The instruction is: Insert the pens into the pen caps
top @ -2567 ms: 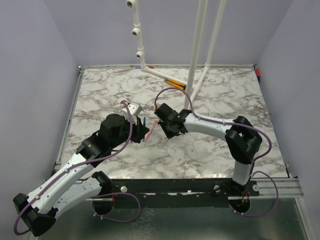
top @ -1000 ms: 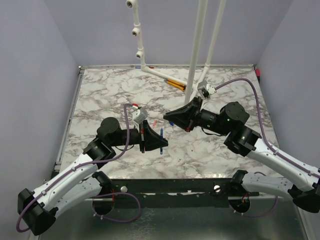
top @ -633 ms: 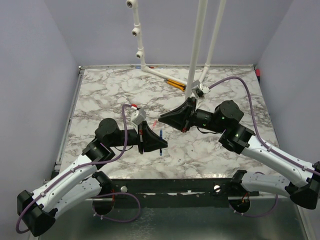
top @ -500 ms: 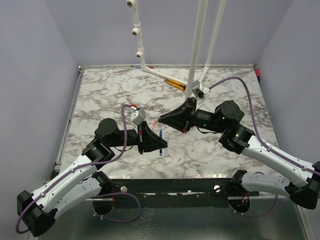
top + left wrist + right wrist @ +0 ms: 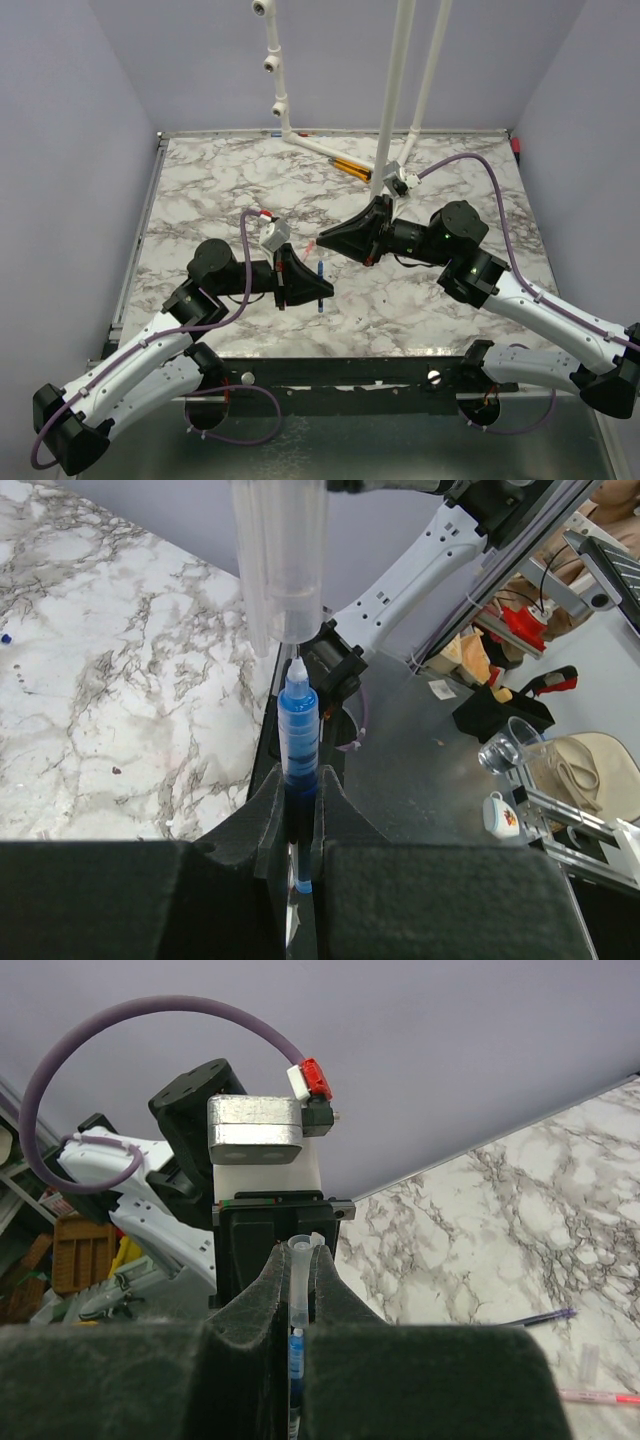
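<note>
We saw the left tool [image 5: 320, 289] closed on the blue pen [image 5: 298, 730], its two fingers pinching the lower barrel so that the ribbed blue section and white tip stood clear of them. The right tool [image 5: 318, 242] was closed on a clear pen cap [image 5: 280, 560], which in its own wrist view sat squeezed between the fingers [image 5: 298, 1270]. Both tools met above the middle of the marbled surface [image 5: 200, 190], nose to nose, with pen and cap roughly in one line. The pen's tip sat right at the cap's open mouth; we could not tell whether it had gone in. In the right wrist view, a dark pen [image 5: 540, 1317] and a pink-red pen [image 5: 600, 1397] lay flat on the surface, near each other. Orange-and-black sticks [image 5: 350, 165] lay at the far side, by the white frame.
</note>
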Robot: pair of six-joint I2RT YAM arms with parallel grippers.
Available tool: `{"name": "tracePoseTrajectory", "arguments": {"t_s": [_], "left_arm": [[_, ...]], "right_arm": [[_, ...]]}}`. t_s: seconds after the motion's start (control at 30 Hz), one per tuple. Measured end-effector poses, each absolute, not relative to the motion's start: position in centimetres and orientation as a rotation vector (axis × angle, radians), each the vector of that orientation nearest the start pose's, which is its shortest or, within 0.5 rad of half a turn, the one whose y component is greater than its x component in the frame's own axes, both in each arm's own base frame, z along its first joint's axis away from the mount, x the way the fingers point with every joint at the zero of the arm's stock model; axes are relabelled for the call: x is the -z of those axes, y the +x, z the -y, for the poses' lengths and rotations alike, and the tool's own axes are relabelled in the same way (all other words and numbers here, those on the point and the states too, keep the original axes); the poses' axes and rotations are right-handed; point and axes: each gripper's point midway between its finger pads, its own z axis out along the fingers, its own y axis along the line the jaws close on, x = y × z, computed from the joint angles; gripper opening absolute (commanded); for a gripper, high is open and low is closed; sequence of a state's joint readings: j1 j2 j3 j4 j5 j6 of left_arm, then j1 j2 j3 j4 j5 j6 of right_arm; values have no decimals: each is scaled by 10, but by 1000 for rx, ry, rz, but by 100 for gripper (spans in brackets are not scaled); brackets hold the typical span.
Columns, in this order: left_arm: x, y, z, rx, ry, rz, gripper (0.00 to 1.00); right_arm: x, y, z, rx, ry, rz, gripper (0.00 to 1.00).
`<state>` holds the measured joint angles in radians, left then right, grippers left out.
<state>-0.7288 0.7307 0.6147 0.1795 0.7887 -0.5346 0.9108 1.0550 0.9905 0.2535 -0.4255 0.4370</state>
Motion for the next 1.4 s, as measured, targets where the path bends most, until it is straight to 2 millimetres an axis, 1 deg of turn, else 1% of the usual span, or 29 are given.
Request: {"name": "tracePoseTrajectory", "arguments": {"t_s": [0.23,0.43,0.73,1.4], "left_arm": [[-298,99,275,1551,866,-1520,0],[-296,99,275,1551,865,-1527,0],[-297,99,275,1549,862,-1524,0],[-298,98,273,1540,851,-1513,0]], "right_arm": [[-386,154,-346,-1395,-743,-1378,1],[-383,154,-346,-1403,-739,-1381,1],[-376,148,-349,-1420,-753,-1391,1],[-373,139,-349,-1449,-746,-1372,1]]}}
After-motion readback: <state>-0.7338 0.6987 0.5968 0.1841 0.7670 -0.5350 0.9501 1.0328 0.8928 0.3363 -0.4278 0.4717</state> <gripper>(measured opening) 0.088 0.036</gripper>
